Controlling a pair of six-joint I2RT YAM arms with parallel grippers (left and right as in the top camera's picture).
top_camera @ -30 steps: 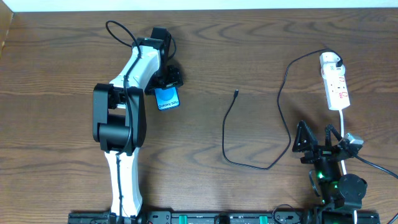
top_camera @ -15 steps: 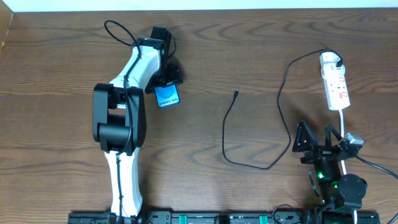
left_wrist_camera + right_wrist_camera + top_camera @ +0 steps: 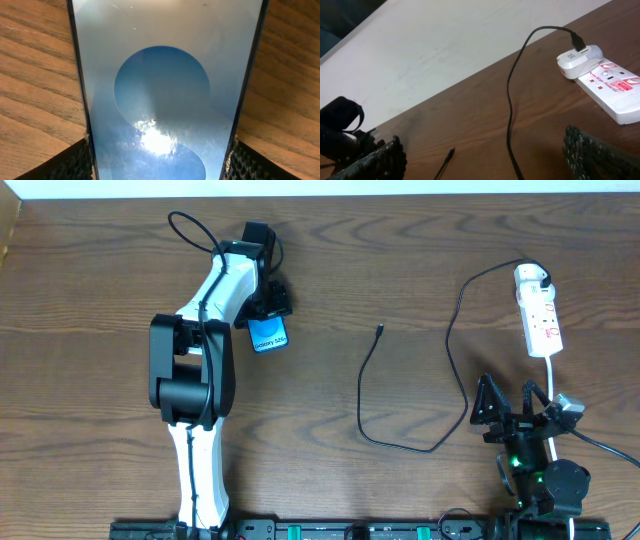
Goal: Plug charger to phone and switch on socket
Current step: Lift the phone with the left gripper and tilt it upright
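Note:
The phone (image 3: 268,335), blue screen up, sits under my left gripper (image 3: 265,308) at the table's upper left. In the left wrist view the phone (image 3: 162,90) fills the frame and both fingers press on its long edges, so the left gripper (image 3: 159,162) is shut on it. The charger's black cable (image 3: 368,390) runs across the middle, its tip (image 3: 380,330) free on the wood, its white plug (image 3: 530,277) in the socket (image 3: 540,320) at the right. My right gripper (image 3: 515,415) is open and empty below the socket. The right wrist view shows the cable (image 3: 510,100), tip (image 3: 450,152), and socket (image 3: 610,90).
The socket's white cord (image 3: 600,442) runs toward the near edge past the right arm's base. A pale wall or board (image 3: 430,45) borders the table's far edge.
The phone has shifted slightly up and left with the left gripper. The right arm, cable and socket have not moved.

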